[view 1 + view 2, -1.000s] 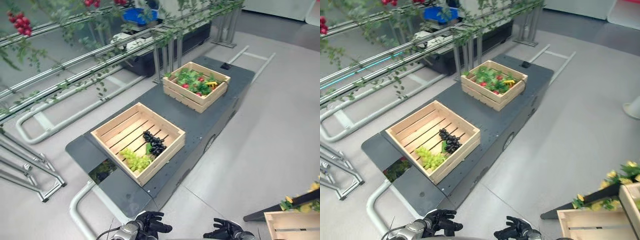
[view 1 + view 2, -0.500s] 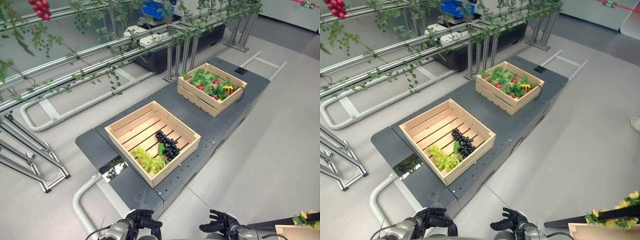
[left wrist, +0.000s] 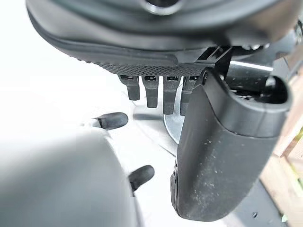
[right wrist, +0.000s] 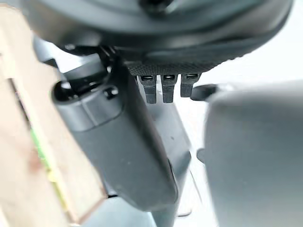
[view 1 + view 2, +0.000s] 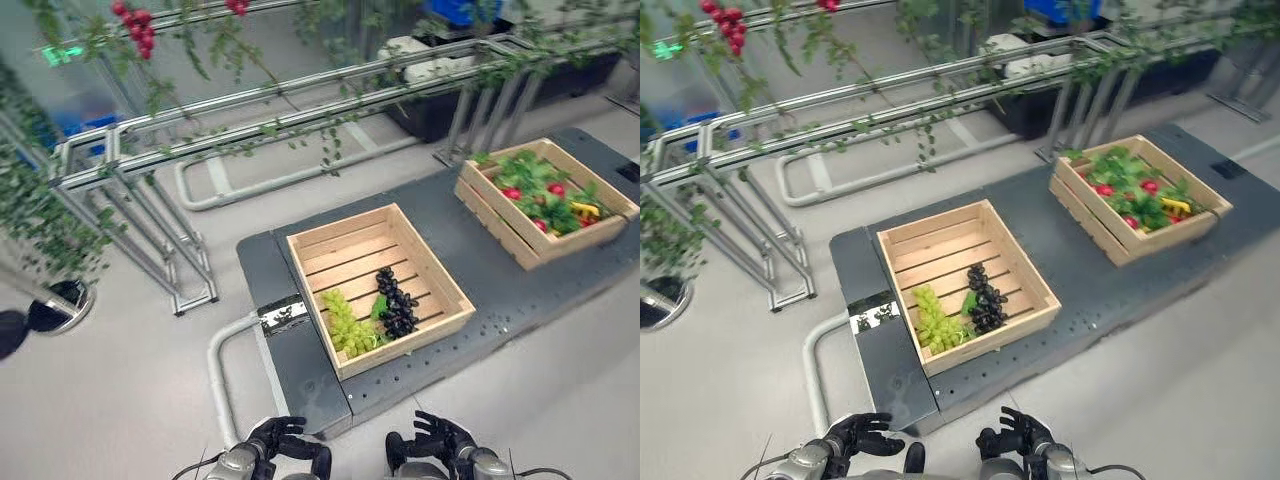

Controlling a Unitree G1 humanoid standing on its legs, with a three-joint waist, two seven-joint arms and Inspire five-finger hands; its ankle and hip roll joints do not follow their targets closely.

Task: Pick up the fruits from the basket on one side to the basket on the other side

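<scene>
Fruit: a bunch of pale green grapes and a bunch of dark, near-black grapes lie side by side, touching or nearly so, at the near end of the near crate. The crate is square, of light slatted wood with gaps between the floor slats; its far half is bare.

Second crate, same slatted wood, sits further along to the right on the same platform, well apart from the first. It holds leafy greens with red round fruits and one yellow piece.

The platform is a flat dark grey slab with rounded corners; a shiny reflective patch lies just left of the near crate.

Behind the platform run silvery metal rails draped with green vines, with red berry clusters hanging at upper left.

Left hand and right hand sit low at the near edge, off the platform, fingers loosely spread, grasping nothing.

The right wrist view catches the light wood of a crate beside the thumb; the left wrist view shows straight fingers over pale floor.
</scene>
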